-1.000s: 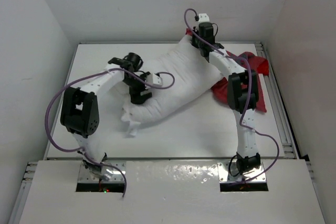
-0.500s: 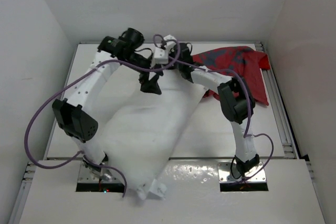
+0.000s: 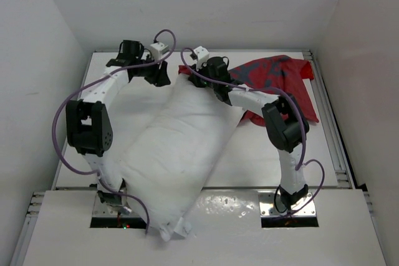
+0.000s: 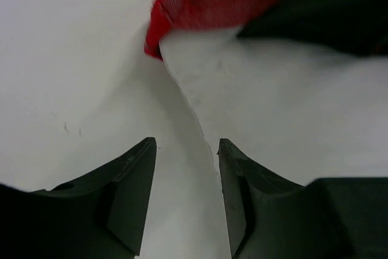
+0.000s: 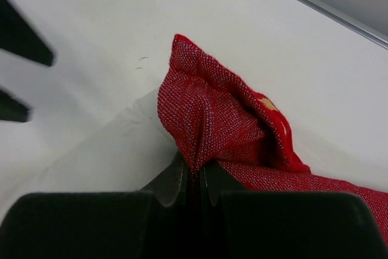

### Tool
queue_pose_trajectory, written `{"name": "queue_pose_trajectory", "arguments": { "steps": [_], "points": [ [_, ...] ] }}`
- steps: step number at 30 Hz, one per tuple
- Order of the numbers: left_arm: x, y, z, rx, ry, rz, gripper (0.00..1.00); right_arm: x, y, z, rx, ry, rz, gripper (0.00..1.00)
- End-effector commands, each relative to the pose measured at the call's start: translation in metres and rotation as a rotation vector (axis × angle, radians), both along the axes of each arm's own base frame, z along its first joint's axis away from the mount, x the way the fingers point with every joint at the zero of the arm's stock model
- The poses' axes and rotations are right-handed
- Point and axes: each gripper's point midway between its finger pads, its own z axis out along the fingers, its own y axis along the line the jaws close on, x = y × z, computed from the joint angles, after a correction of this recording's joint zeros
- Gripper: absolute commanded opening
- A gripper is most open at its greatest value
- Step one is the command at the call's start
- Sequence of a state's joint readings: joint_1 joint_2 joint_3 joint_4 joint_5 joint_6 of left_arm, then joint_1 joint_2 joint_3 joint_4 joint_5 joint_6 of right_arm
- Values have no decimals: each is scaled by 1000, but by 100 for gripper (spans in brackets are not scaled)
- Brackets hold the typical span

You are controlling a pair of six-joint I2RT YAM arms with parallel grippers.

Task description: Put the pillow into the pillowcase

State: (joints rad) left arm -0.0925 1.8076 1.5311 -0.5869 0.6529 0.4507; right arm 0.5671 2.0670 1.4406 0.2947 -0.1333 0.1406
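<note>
Two fabrics meet at the far middle of the worktop [image 3: 262, 154]: the pillow [image 3: 174, 147] and the pillowcase [image 3: 277, 76]. The pillow is plump, plain white and seamed. It lies on a diagonal from that far middle down to the near left, where its lower corner hangs past the worktop's near edge. The pillowcase is bright red with a darker print and lies crumpled at the far right. One narrow tongue of it reaches leftward to touch the pillow's far end.

Only the overhead view gives this whole layout, and the print's details cannot be made out from there. The right wrist view shows the grip, which the overhead cannot. The right end effector [image 5: 194, 177] is pinched fully together on a fold of the coarse-woven red cloth, and the fold stands up just over the pillow's white edge.

The left wrist view shows the left end effector [image 4: 185, 201] partway open and gripping nothing, with bare worktop under the gap. The pillow's edge runs down close along the inner face of one jaw; whether it touches cannot be told. Ahead of it, the red tip sits at the pillow's corner, and the other end effector is a dark blur beside it.
</note>
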Motion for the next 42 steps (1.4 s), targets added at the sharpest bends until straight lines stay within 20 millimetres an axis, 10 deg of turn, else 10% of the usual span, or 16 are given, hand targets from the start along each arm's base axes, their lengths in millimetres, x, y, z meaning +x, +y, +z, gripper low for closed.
{"name": "queue_pose_trajectory", "arguments": {
  "steps": [1,20,23,26,28,29,32,37,42],
  "points": [
    [60,-20,62,-122,-250,55,45,-38,32,20,53,20,113,0],
    [90,-87,18,-304,-197,-141,68,-44,41,25,70,51,90,1],
    [88,-96,13,-321,-175,-140,54,-44,41,27,71,47,90,0],
    [85,-100,15,-369,-138,-135,2,-44,40,26,64,51,91,3],
    [85,-99,16,-384,-108,-105,0,-45,39,32,65,48,79,16],
    [83,-98,21,-384,-114,-105,0,-42,34,34,57,52,48,53],
    [80,-82,21,-345,-111,-50,0,-33,15,58,53,50,-44,98],
    [80,-33,14,-187,-140,85,0,-31,-48,123,59,-20,-299,99],
    [67,-14,15,-146,-114,108,0,-70,-105,102,72,95,-469,99]
  ]
}}
